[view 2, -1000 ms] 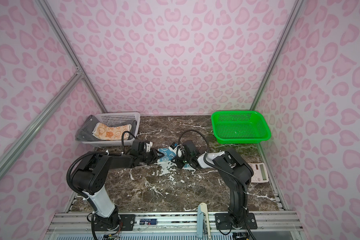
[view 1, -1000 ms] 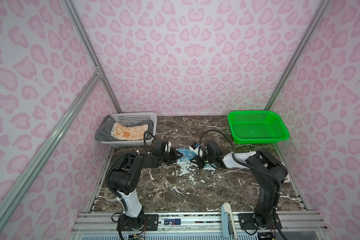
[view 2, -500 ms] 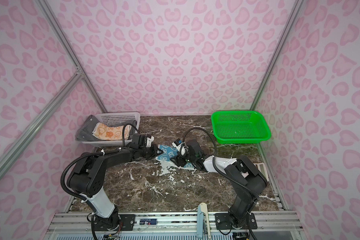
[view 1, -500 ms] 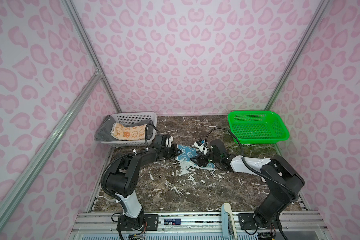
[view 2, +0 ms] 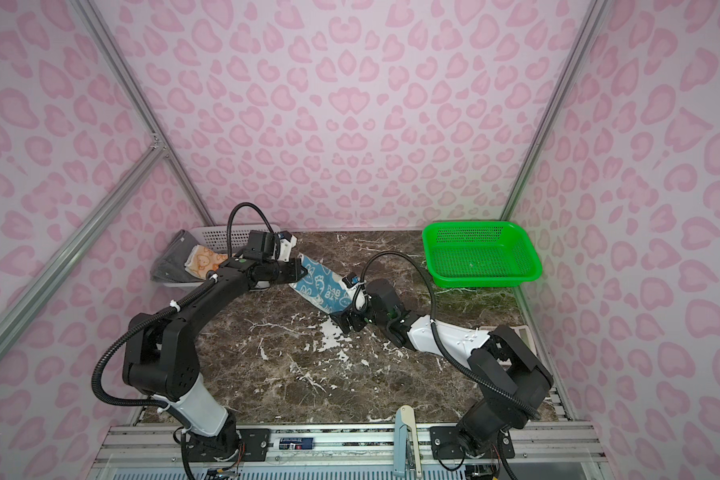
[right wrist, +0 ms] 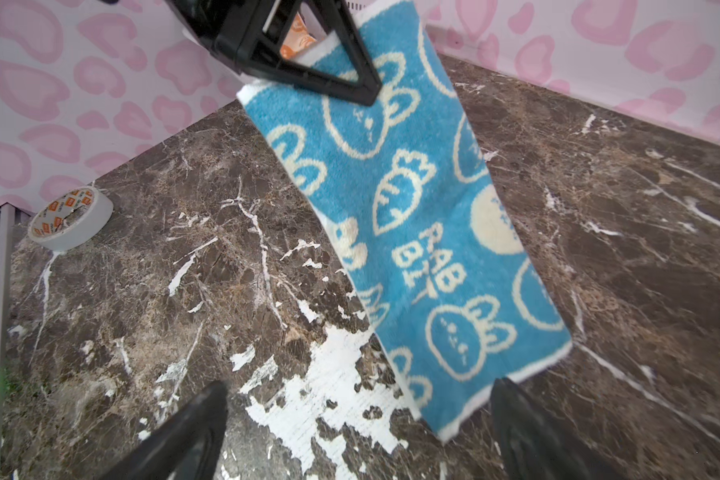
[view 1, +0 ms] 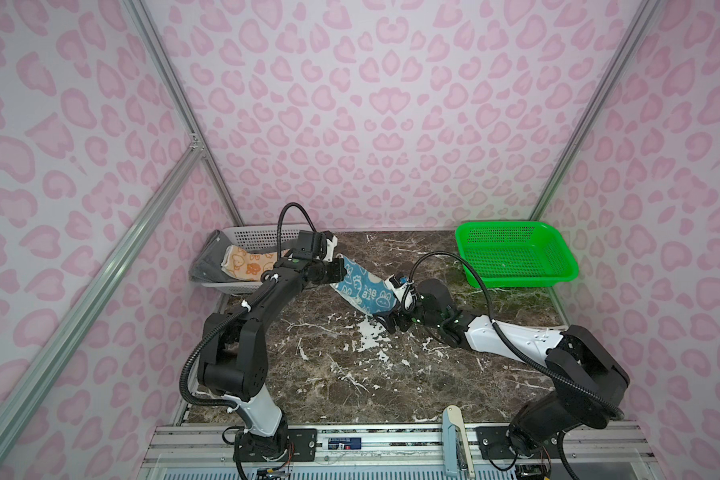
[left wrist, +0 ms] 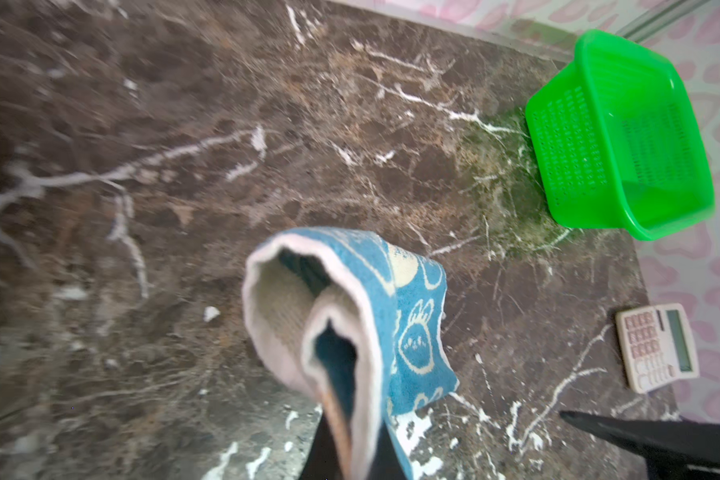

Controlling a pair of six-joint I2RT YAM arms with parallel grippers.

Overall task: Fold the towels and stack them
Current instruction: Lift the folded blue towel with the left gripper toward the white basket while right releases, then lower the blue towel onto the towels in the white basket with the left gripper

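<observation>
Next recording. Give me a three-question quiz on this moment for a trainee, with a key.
1. True or false: the right gripper is clamped on the blue terry towel with cream rabbit prints.
2. Where does the orange printed terry towel lie? A) in the green plastic mesh basket B) in the white plastic mesh basket C) flat on the marble tabletop
3. Which gripper holds the blue towel's upper end?
Key: 1) False, its jaws stand wide open. 2) B. 3) The left gripper.
</observation>
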